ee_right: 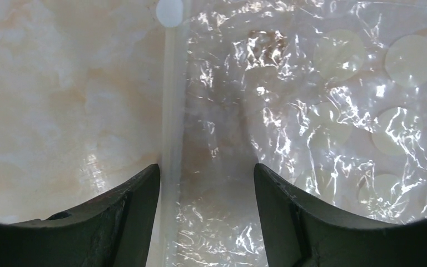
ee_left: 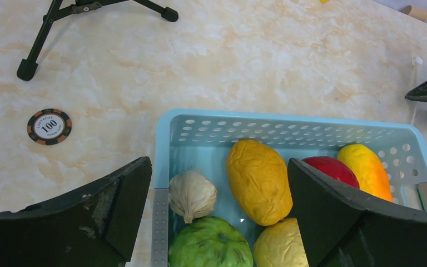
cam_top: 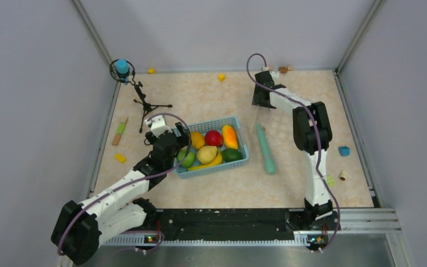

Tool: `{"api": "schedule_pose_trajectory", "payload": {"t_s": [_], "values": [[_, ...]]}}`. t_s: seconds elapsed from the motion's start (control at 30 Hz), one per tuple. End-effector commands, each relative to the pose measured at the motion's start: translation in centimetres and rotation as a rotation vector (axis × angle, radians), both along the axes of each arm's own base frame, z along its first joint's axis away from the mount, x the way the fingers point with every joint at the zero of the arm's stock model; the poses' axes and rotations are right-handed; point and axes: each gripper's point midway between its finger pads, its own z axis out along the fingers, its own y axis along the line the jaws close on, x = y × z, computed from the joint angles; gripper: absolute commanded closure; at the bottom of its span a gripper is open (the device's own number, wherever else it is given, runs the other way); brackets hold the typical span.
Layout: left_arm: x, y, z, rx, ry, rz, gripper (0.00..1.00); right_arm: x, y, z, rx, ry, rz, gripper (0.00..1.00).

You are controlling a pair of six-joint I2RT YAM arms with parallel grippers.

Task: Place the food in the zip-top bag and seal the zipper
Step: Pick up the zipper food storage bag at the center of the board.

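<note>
The food lies in a light-blue basket point(cam_top: 240, 143): a red fruit point(cam_top: 214, 137), an orange-yellow one point(cam_top: 229, 136), a yellow one point(cam_top: 207, 154), a dark green one point(cam_top: 232, 155) and a banana point(cam_top: 210, 164). My left gripper point(cam_top: 180, 142) hangs open over the basket's left end. In the left wrist view it point(ee_left: 219, 183) stands above a white garlic point(ee_left: 192, 194), a light green fruit point(ee_left: 210, 245) and an orange fruit point(ee_left: 258, 181). My right gripper point(cam_top: 263, 93) is open at the far side. In the right wrist view it point(ee_right: 205, 172) is over the clear zip-top bag point(ee_right: 311, 100), lying flat, its zipper point(ee_right: 172, 111) beside the left finger.
A black tripod point(cam_top: 144, 103) with a blue-topped head stands at the far left. A long teal stick point(cam_top: 266, 149) lies right of the basket. A poker chip point(ee_left: 49, 126) lies left of the basket. Small yellow blocks point(cam_top: 120, 158) and a blue block point(cam_top: 343, 150) are scattered about. Walls enclose the table.
</note>
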Motion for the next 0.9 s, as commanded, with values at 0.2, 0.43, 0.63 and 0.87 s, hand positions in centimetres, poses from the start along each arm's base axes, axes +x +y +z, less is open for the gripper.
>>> {"api": "schedule_pose_trajectory", "payload": {"t_s": [0.2, 0.43, 0.63, 0.87], "values": [[0.7, 0.4, 0.6, -0.018, -0.033, 0.04, 0.03, -4.6, -5.9, -3.7, -0.061, 0.156, -0.079, 0.49], [0.7, 0.4, 0.4, -0.017, -0.023, 0.04, 0.03, -4.8, -7.2, -4.2, -0.045, 0.147, -0.122, 0.65], [0.7, 0.3, 0.4, -0.018, -0.021, 0.037, 0.03, -3.8, -7.0, -3.1, -0.033, 0.092, -0.11, 0.94], [0.6, -0.7, 0.7, -0.051, -0.022, -0.014, 0.03, -0.8, -8.4, 3.3, -0.124, -0.074, -0.095, 1.0]]}}
